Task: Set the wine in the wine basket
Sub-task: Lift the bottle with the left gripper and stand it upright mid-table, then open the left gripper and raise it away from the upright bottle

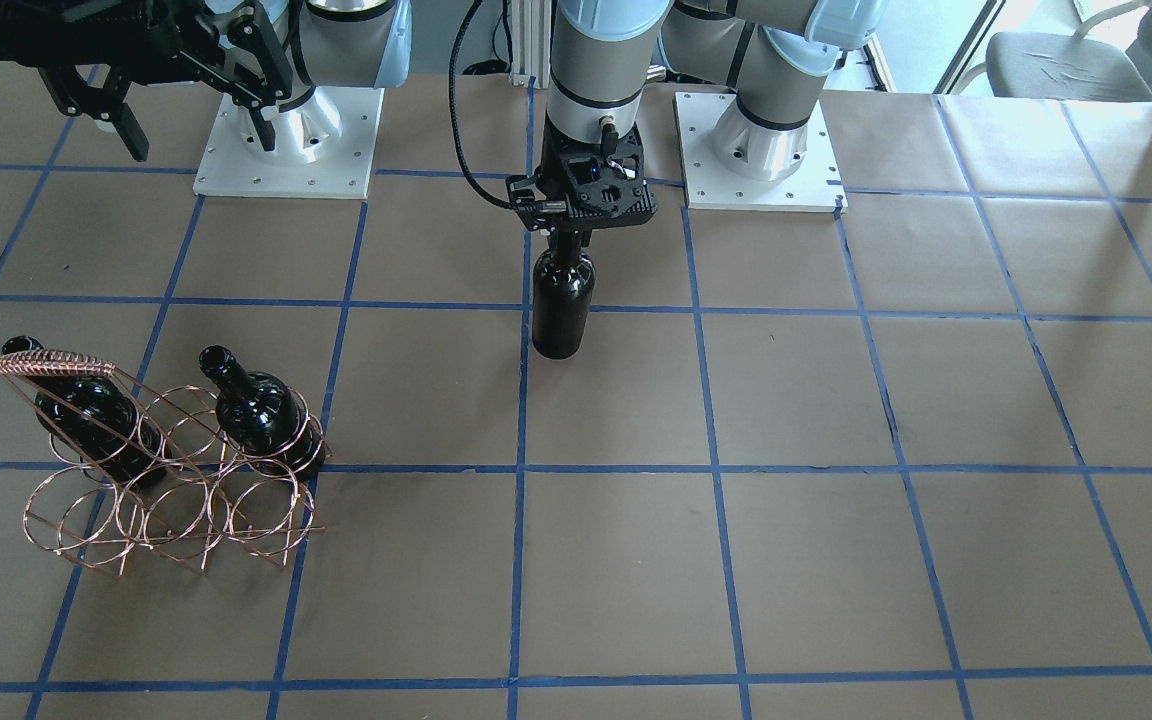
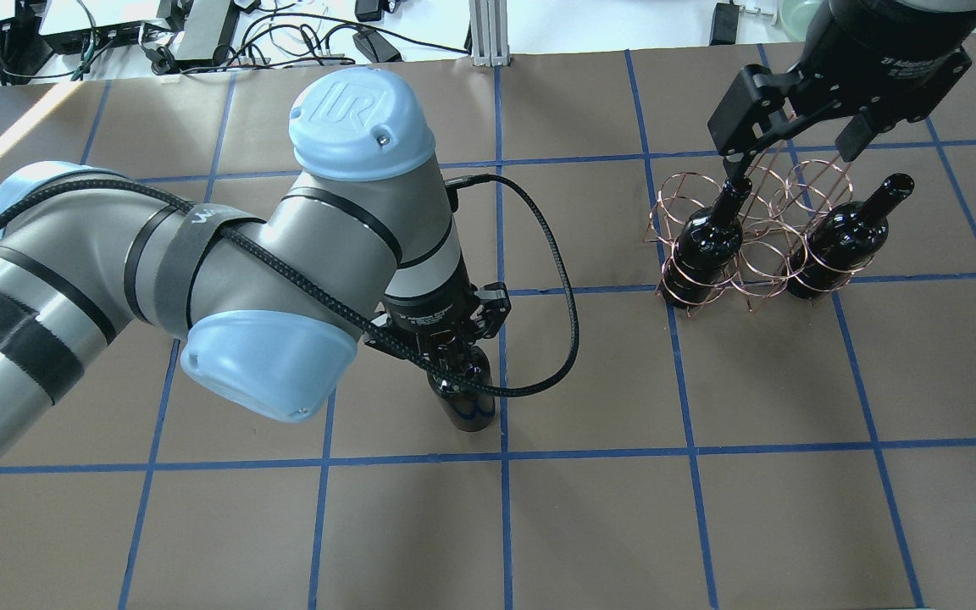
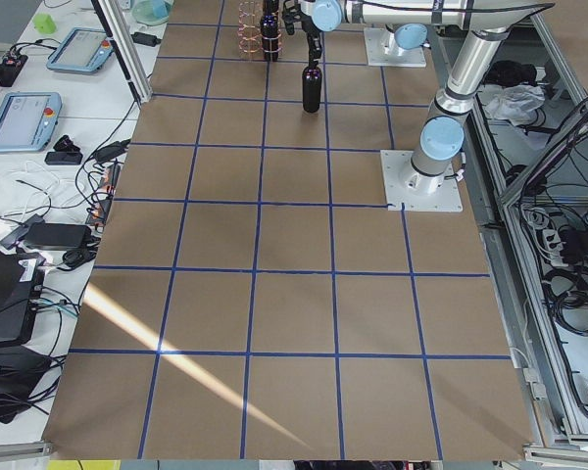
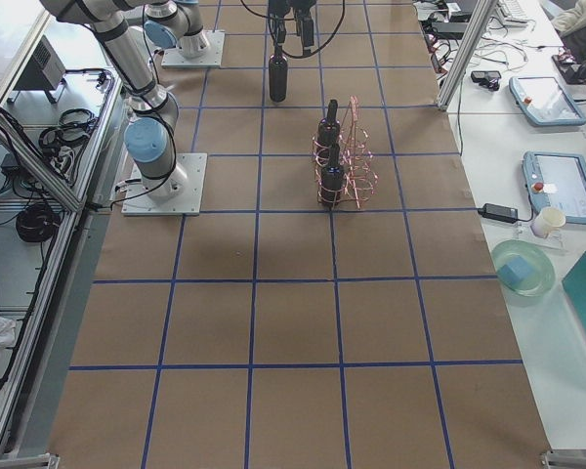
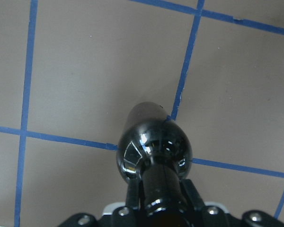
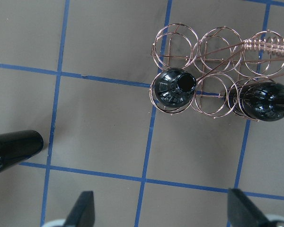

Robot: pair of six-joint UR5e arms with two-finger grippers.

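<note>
L gripper (image 1: 565,238) pinched wine (image 1: 562,305) by neck, upright mid-counter (image 1: 836,560), well off every edge; R gripper (image 6: 159,194) spread wide, empty, above wine basket (image 1: 166,470).

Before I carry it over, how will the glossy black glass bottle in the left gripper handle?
Probably slippery: the glossy black glass bottle is smooth, label-free, and the left gripper clamps only its narrow neck. Likely tippy when set down: tall, narrow-based. Fragile glass, so avoid knocks.

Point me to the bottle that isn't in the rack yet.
In the front-facing view the wine is upright near the middle of the table, neck held in the left gripper, well to the right of the wine basket.
</note>
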